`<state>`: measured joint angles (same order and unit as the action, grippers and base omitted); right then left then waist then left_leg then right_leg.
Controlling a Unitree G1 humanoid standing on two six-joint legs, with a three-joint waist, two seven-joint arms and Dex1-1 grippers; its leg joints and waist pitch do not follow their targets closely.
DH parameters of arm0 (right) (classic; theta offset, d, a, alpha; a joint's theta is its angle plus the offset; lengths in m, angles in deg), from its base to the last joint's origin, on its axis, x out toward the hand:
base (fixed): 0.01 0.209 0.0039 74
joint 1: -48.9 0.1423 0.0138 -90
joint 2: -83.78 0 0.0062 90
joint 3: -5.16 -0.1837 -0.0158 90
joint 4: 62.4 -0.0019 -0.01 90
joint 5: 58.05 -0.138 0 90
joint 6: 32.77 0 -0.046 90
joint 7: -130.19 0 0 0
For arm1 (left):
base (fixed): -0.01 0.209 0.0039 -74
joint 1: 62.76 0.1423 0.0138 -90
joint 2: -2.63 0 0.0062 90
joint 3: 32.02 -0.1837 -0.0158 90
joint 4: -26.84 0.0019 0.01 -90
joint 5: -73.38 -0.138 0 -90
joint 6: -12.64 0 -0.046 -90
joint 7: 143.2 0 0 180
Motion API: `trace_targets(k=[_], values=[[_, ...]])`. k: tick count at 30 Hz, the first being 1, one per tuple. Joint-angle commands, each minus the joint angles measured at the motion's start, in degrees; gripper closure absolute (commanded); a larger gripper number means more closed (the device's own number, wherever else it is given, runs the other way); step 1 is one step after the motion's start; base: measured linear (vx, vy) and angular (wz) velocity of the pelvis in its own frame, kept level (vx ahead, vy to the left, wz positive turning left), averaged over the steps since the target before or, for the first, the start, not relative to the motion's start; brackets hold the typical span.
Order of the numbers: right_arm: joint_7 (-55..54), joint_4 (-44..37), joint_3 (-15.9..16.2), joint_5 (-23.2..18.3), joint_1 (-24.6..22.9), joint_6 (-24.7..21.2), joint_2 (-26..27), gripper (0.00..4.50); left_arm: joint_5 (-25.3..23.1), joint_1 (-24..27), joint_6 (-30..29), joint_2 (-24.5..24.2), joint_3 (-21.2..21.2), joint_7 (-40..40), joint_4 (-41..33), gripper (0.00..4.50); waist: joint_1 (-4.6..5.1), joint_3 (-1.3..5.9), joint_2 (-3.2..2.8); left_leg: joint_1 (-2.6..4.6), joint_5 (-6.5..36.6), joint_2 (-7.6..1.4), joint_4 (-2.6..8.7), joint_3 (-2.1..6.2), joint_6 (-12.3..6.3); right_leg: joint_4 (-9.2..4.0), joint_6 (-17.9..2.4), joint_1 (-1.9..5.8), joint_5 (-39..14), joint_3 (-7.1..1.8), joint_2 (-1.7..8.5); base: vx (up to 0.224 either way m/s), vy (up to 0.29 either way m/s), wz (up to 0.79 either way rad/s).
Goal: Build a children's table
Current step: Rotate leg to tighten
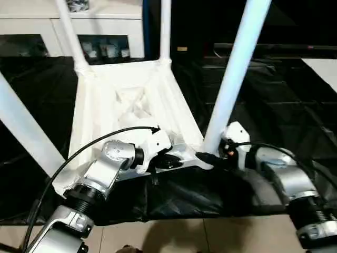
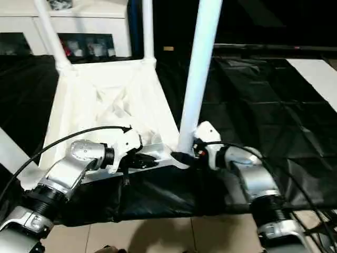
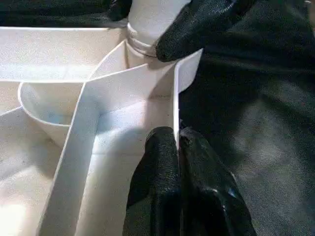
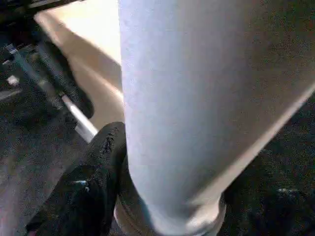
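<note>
The children's table lies upside down on a black cloth, its ribbed white underside (image 1: 131, 105) facing up. Legs stand in its corner sockets: the near right leg (image 1: 237, 68), the near left leg (image 1: 23, 126) and two far legs (image 1: 71, 31) (image 1: 165, 29). My left gripper (image 1: 171, 161) is shut on the thin near rim of the top, pinching that wall (image 3: 176, 147) beside the near right socket. My right gripper (image 1: 210, 157) closes round the base of the near right leg, one finger (image 4: 93, 182) pressed against it just above the socket collar.
A white cabinet with glass doors (image 1: 31, 26) stands behind the table. The black cloth (image 1: 274, 105) spreads out to the right, where a white surface (image 1: 324, 68) shows at the edge. Tiled floor (image 1: 210, 237) lies below the cloth's near edge.
</note>
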<state>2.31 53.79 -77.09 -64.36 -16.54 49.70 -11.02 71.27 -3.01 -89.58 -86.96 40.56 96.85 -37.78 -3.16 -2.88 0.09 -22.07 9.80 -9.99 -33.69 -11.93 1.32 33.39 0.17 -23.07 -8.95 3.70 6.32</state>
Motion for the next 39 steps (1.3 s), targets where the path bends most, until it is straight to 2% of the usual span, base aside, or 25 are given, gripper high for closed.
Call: trace_targets(k=[1,2,4,5,6,8,9,10,13,14,16,19,20,24,30,31,32,35,37,39], values=[[-9.5,1.1,-0.5,1.1,0.6,-3.2,5.7,1.89,-1.8,-3.1,-3.4,4.0,1.6,-9.7,2.0,4.5,0.06,3.58,0.74,1.4,16.7,-3.16,4.28,1.67,-0.99,-3.84,-11.9,1.94,-18.8,-2.11,2.54,0.0,0.0,0.0],[-9.5,1.1,-0.5,1.1,0.6,-3.2,5.7,1.9,-1.8,-3.1,-3.4,4.0,1.6,-9.7,2.0,4.5,0.23,3.55,0.66,1.43,17.1,-3.19,4.37,1.66,-0.55,-3.89,-11.7,1.77,-19.6,-2.14,2.44,0.0,0.0,0.0],[-15.8,2.0,-1.0,1.5,1.3,-5.2,9.7,1.93,-1.9,-4.3,-5.8,7.3,2.7,-15.1,3.2,4.5,0.43,3.4,0.76,1.45,19.1,-3.03,4.51,1.93,0.83,-4.42,-9.9,1.73,-24.4,-1.98,2.59,0.0,0.0,0.0],[-15.8,2.0,-1.0,1.5,1.3,-5.2,9.7,1.93,-1.9,-4.3,-5.8,7.3,2.7,-15.1,3.2,4.5,0.55,3.36,0.75,1.42,19.7,-3.0,4.58,2.02,0.99,-4.58,-9.5,1.66,-25.3,-1.91,2.61,0.0,0.0,0.0],[-21.9,4.0,-0.9,2.9,2.5,-5.4,13.4,1.95,-1.9,-5.1,-7.0,10.3,3.1,-18.7,4.5,4.5,0.79,3.43,0.47,1.55,20.9,-2.95,4.53,2.12,1.4,-4.77,-8.8,1.46,-26.2,-1.89,2.6,0.0,0.0,0.0],[-24.9,5.1,-1.0,3.6,3.2,-5.6,15.0,1.97,-2.0,-5.3,-7.0,11.3,2.9,-19.7,5.1,4.5,1.24,3.39,0.57,1.44,21.5,-2.84,4.59,2.21,1.8,-4.93,-8.5,1.35,-26.8,-1.76,2.55,0.0,0.0,0.0],[-27.6,6.6,-0.9,4.1,4.5,-6.2,17.2,1.97,-2.3,-5.3,-6.7,12.4,2.1,-20.1,5.7,4.5,1.52,3.45,0.61,1.33,22.1,-2.77,4.65,2.38,1.86,-5.05,-8.0,1.55,-27.4,-1.59,2.56,0.0,0.0,0.0],[-27.6,6.6,-0.9,4.1,4.5,-6.2,17.2,1.97,-2.3,-5.3,-6.7,12.4,2.1,-20.1,5.7,4.5,1.68,3.48,0.58,1.05,22.0,-2.74,4.71,2.5,1.63,-5.07,-7.6,1.74,-27.7,-1.54,2.67,0.0,0.0,0.0],[-25.5,5.0,0.6,4.3,4.3,-3.9,18.7,1.97,-2.6,-4.9,-5.3,12.2,1.1,-18.9,5.5,4.5,1.58,3.51,0.65,1.37,22.4,-2.79,4.63,2.34,0.98,-5.28,-7.4,1.37,-26.4,-1.7,2.55,0.0,0.0,0.0],[-24.9,3.9,0.7,4.4,3.9,-3.4,18.6,1.63,-2.6,-4.7,-4.9,11.7,1.0,-18.1,5.3,4.5,1.55,3.49,0.72,1.38,22.3,-2.81,4.64,2.3,0.85,-5.26,-7.6,1.35,-26.0,-1.72,2.55,0.0,0.0,0.0],[-22.8,2.6,-0.6,2.6,3.6,-3.7,18.0,1.25,-2.1,-4.3,-3.1,10.2,1.1,-15.6,5.0,4.5,1.47,3.54,0.62,1.25,21.4,-2.82,4.67,2.23,0.3,-5.08,-8.1,1.48,-24.4,-1.77,2.51,0.0,0.0,0.0],[-20.5,2.7,-1.6,1.6,3.9,-3.0,15.9,1.08,-1.5,-3.6,-1.8,8.1,1.1,-12.6,4.3,4.5,1.47,3.61,0.66,0.98,20.3,-2.84,4.68,2.24,-0.22,-4.74,-8.8,1.78,-22.8,-1.83,2.62,0.0,0.0,0.0],[-17.5,2.8,-1.4,1.5,4.0,-2.1,13.5,0.9,-0.7,-2.9,-1.0,6.3,1.1,-9.6,3.5,4.5,1.42,3.64,0.59,1.05,20.2,-2.89,4.66,2.24,-0.28,-4.74,-8.9,1.76,-22.6,-1.85,2.67,0.0,0.0,0.0],[-7.4,2.2,0.2,1.0,3.3,0.3,8.0,0.9,1.4,-1.1,1.0,1.9,0.3,-0.8,1.3,4.5,1.0,3.79,0.48,1.22,18.0,-3.13,4.4,1.94,-1.41,-4.04,-11.2,1.86,-17.6,-2.01,2.54,0.0,0.0,0.0],[7.8,0.1,3.2,-0.4,1.3,1.9,2.2,0.9,2.4,-0.5,2.9,-2.4,0.8,5.1,1.8,4.5,0.15,3.91,0.42,1.39,15.0,-3.35,4.27,1.67,-2.63,-3.15,-13.6,2.16,-12.0,-2.05,2.39,0.0,0.0,0.0],[8.4,0.1,3.3,-0.4,1.3,2.0,2.0,0.9,2.5,-0.5,2.9,-2.6,0.9,5.4,1.9,4.5,-0.04,3.82,0.36,1.4,14.9,-3.38,4.29,1.6,-2.75,-3.12,-13.9,2.09,-11.8,-2.07,2.38,0.0,0.0,0.0],[10.8,0.4,4.0,-0.5,1.2,2.5,1.3,0.9,3.2,-0.4,2.7,-3.7,1.1,7.2,1.8,4.5,-0.1,3.8,0.54,1.35,14.9,-3.36,4.29,1.57,-2.73,-3.13,-14.0,2.12,-12.0,-2.06,2.38,0.0,0.0,0.0],[14.1,1.2,5.4,-0.8,1.4,3.4,0.3,0.9,4.1,-0.2,2.8,-5.5,1.5,9.4,1.6,4.5,-0.47,3.65,0.59,1.47,16.4,-3.43,4.41,1.59,-1.99,-3.28,-13.6,2.0,-15.1,-2.07,2.52,0.0,0.0,0.0],[15.9,1.7,6.1,-0.8,1.7,3.8,0.0,1.05,4.5,-0.1,2.9,-6.8,1.8,10.8,1.5,4.5,-0.54,3.57,0.96,1.52,17.7,-3.45,4.56,1.64,-1.29,-3.51,-12.8,1.91,-17.7,-2.08,2.59,0.0,0.0,0.0],[17.0,2.6,6.2,-0.7,2.2,4.2,0.2,1.17,4.7,0.0,3.0,-8.0,2.0,11.9,1.7,4.5,-0.57,3.55,0.69,1.61,18.0,-3.51,4.63,1.72,-0.83,-3.48,-12.6,1.74,-18.2,-2.13,2.6,0.0,0.0,0.0]])
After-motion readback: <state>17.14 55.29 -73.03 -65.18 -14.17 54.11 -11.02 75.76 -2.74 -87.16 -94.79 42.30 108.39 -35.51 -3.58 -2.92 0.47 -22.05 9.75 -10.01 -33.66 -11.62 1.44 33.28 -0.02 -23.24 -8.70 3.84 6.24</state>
